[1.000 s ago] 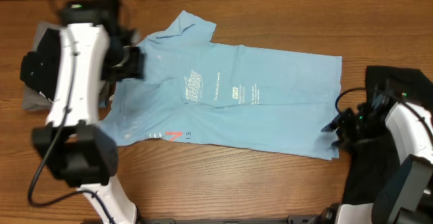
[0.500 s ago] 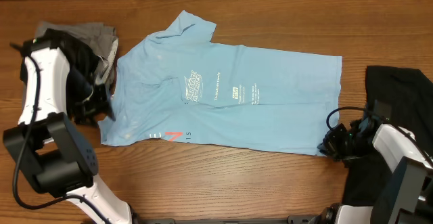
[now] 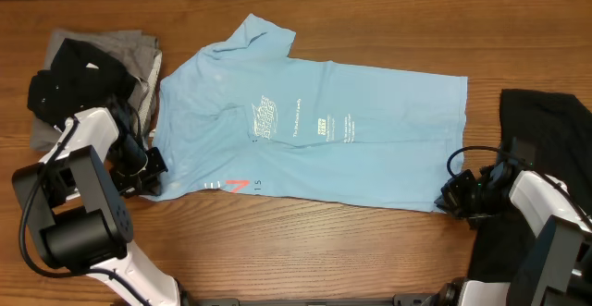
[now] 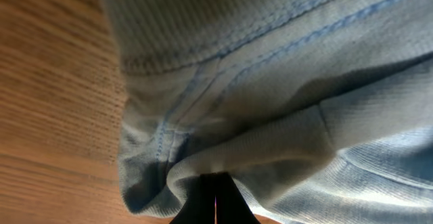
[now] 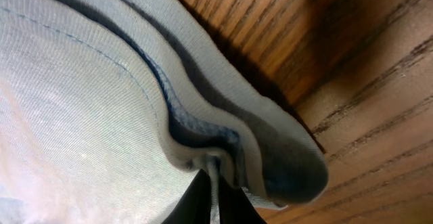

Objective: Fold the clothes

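Observation:
The sky-blue T-shirt (image 3: 314,130) lies flat across the middle of the wooden table, its white print and pink-red lettering facing up. My left gripper (image 3: 153,172) sits at the shirt's near-left corner. In the left wrist view it (image 4: 215,183) is shut on a bunched fold of the blue fabric (image 4: 270,82). My right gripper (image 3: 451,198) is at the near-right corner. The right wrist view shows it (image 5: 213,176) shut on the layered blue hem (image 5: 203,136).
A black shirt (image 3: 79,79) lies on a grey one (image 3: 139,52) at the far left, just behind my left arm. Another black garment (image 3: 546,130) lies at the right edge, beside my right arm. Bare wood (image 3: 305,241) runs along the front.
My left arm came down from the shirt's upper left to its near-left corner and closed on the fabric. My right gripper shifted slightly to the near-right corner and closed on the hem.

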